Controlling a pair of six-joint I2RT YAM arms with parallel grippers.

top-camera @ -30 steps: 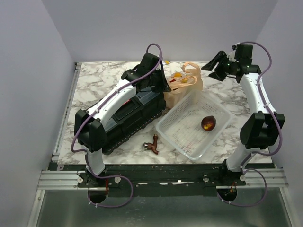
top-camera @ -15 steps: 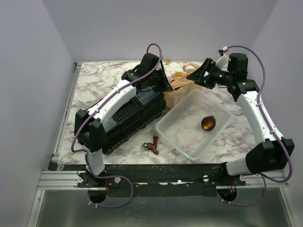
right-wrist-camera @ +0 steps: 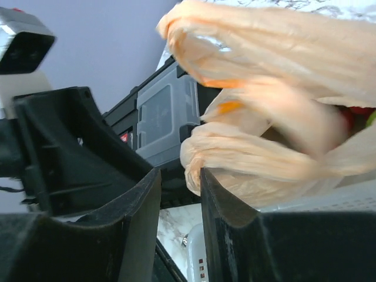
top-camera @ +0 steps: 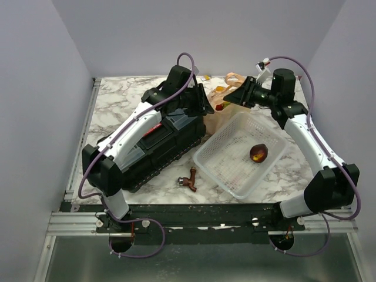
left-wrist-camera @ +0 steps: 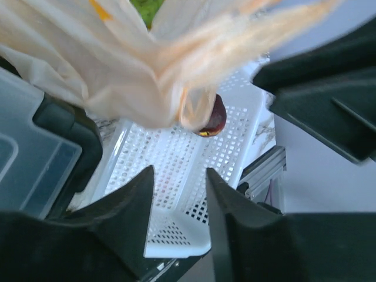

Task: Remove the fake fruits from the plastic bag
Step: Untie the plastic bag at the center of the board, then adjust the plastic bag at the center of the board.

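Tan plastic bag tight between left claw and right claw

No legible text, label or number anywhere; red patch on black toolbox too small to read.

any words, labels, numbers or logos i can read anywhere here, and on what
No text can be read in any view.
Red patch on the black toolbox: too small and blurred to read, if it is a label at all.
Plastic bag: yellow-orange print only, no letters visible.
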